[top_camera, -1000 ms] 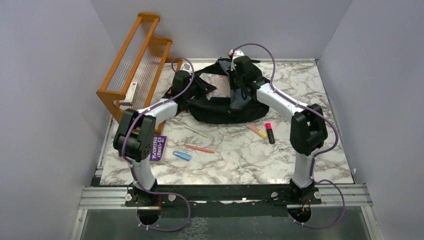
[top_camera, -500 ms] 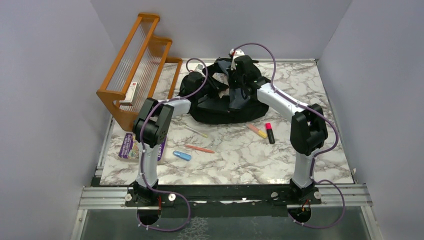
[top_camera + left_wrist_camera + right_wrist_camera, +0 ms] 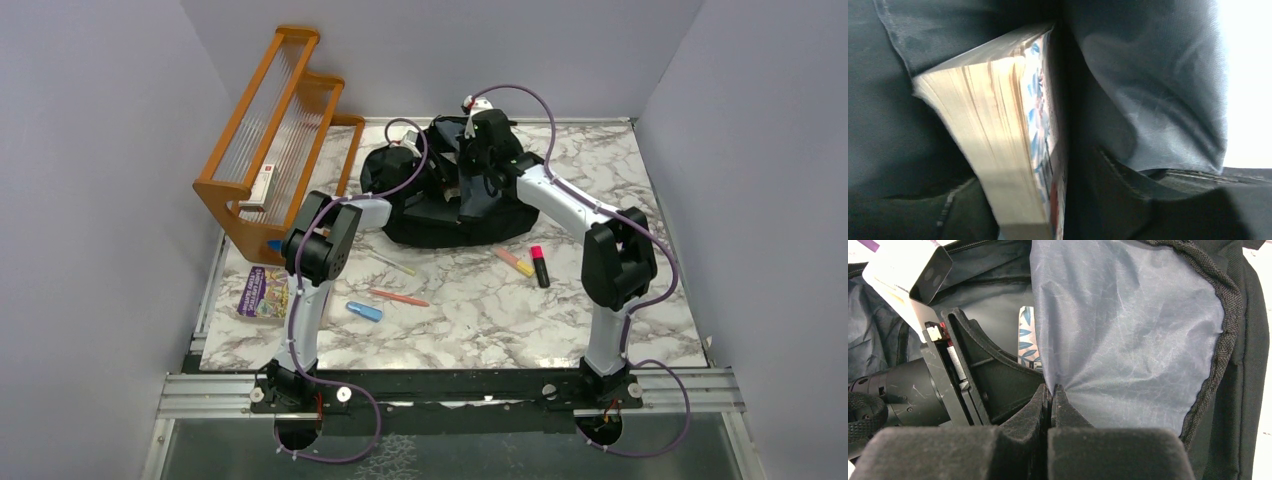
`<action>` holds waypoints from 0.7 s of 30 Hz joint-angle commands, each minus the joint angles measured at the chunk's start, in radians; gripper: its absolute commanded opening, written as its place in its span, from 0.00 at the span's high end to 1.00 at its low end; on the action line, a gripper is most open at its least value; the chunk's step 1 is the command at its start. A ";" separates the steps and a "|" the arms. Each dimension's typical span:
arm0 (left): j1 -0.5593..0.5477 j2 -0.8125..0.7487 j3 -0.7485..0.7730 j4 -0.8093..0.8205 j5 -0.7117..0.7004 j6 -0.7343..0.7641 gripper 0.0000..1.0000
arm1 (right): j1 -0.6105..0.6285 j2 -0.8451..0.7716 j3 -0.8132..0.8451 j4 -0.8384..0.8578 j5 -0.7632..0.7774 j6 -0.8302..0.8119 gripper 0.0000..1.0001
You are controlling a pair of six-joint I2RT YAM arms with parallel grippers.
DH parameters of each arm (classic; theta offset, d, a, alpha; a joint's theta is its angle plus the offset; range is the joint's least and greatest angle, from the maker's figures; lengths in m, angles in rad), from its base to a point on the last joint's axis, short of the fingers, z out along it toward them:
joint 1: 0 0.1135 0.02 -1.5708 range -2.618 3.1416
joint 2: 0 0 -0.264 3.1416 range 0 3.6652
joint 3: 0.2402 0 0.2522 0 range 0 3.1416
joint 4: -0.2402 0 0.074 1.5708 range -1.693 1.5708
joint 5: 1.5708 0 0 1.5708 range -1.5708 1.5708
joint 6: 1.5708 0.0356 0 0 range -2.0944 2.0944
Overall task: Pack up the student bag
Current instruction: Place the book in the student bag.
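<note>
The student bag [image 3: 440, 226], a black backpack with grey lining, lies at the back middle of the table, mouth open. My right gripper [image 3: 478, 152] is shut on a pinch of the bag's grey lining [image 3: 1128, 340] and holds the opening up; its fingertips [image 3: 1052, 390] meet on the cloth. My left gripper [image 3: 410, 175] is inside the bag, opening to let go of a book with a blue leaf-patterned cover [image 3: 998, 130]. The book stands on edge against the lining [image 3: 1148, 85]. The book's cover [image 3: 1026, 335] also shows in the right wrist view, beyond the left gripper's black finger [image 3: 983, 370].
A wooden rack [image 3: 270, 130] holding a white card [image 3: 262, 185] stands at the back left. A purple book [image 3: 262, 292], a blue item [image 3: 364, 311], an orange pen [image 3: 398, 298], a yellow pen [image 3: 392, 263] and two highlighters [image 3: 528, 264] lie on the marble table in front of the bag.
My left arm has stretched forward and carried the book down into the bag's opening, uncovering the purple book on the table. My right gripper has kept its hold on the lining.
</note>
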State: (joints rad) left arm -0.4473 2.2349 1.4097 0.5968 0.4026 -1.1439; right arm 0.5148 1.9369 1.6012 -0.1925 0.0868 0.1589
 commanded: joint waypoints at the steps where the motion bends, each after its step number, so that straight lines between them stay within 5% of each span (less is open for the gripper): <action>1: -0.008 -0.029 -0.008 0.086 0.033 0.048 0.32 | 0.002 -0.027 0.036 0.049 -0.050 0.017 0.99; 5: -0.005 -0.058 -0.023 0.072 0.018 0.061 0.22 | -0.001 -0.020 0.059 0.027 -0.041 -0.001 0.99; 7: -0.003 -0.077 -0.012 0.033 0.005 0.084 0.03 | -0.002 -0.022 0.063 0.029 -0.033 -0.008 0.99; 8: -0.001 -0.086 0.002 -0.005 -0.005 0.100 0.01 | -0.003 -0.024 0.065 0.028 -0.033 -0.010 0.99; 16: 0.005 -0.208 0.065 -0.376 -0.176 0.245 0.01 | -0.012 -0.028 0.074 0.017 -0.042 -0.010 1.00; 21: 0.005 -0.289 0.064 -0.470 -0.225 0.292 0.01 | -0.017 -0.038 0.042 0.049 -0.046 -0.002 0.99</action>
State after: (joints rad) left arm -0.4404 2.0659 1.4216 0.2138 0.2543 -0.9260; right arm 0.5022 1.9369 1.6314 -0.2237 0.0799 0.1505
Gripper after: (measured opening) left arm 0.987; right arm 0.014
